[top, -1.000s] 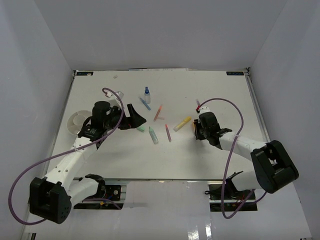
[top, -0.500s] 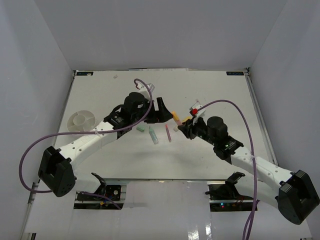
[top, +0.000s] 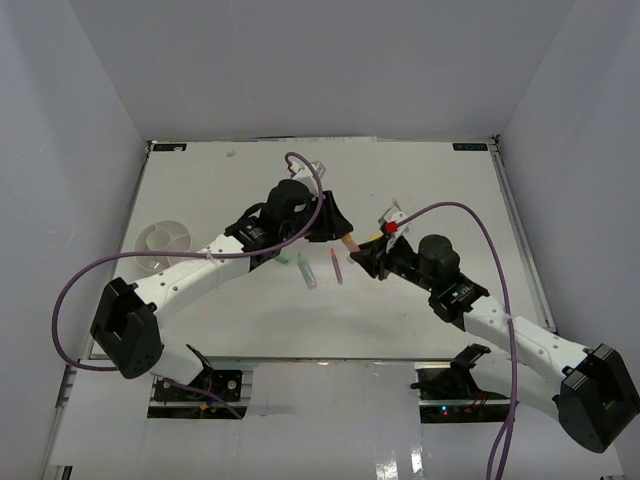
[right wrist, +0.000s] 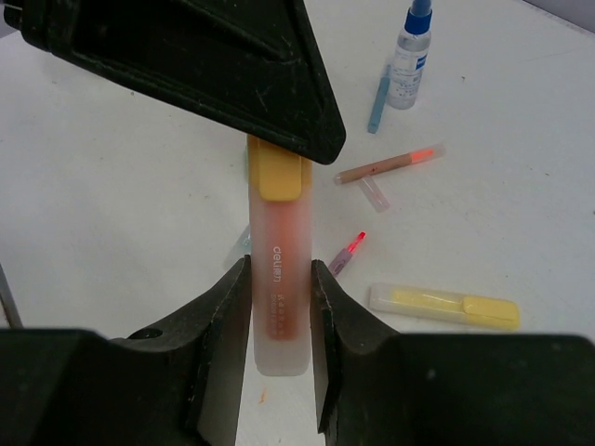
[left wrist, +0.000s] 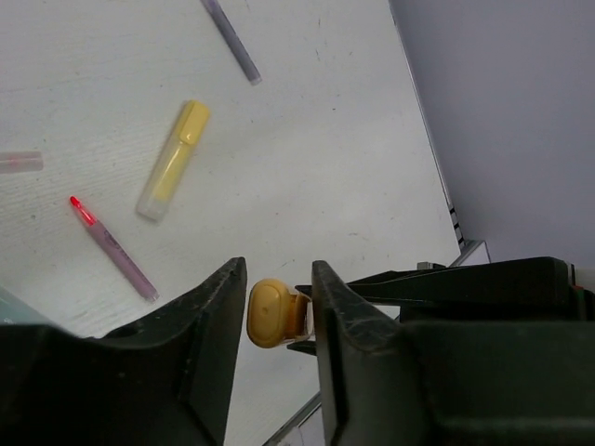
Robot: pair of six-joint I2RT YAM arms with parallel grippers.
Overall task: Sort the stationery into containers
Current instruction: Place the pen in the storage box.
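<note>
Plastic, light, stiff, probably slick: the orange highlighter point(right wrist: 277, 246) is clamped mid-barrel in the right gripper point(right wrist: 279, 288). Its cap, the free hold, sits between the left gripper point(left wrist: 274, 279)'s 2 jaws; whether they grip it, I cannot tell.

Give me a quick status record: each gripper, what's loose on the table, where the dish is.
right gripper: shut on orange highlighter, mid-body
left gripper: closing on that highlighter's yellow cap
loose on table: yellow highlighter, red-tipped pen, blue-capped bottle
dish: left side of table, away from both grippers
</note>
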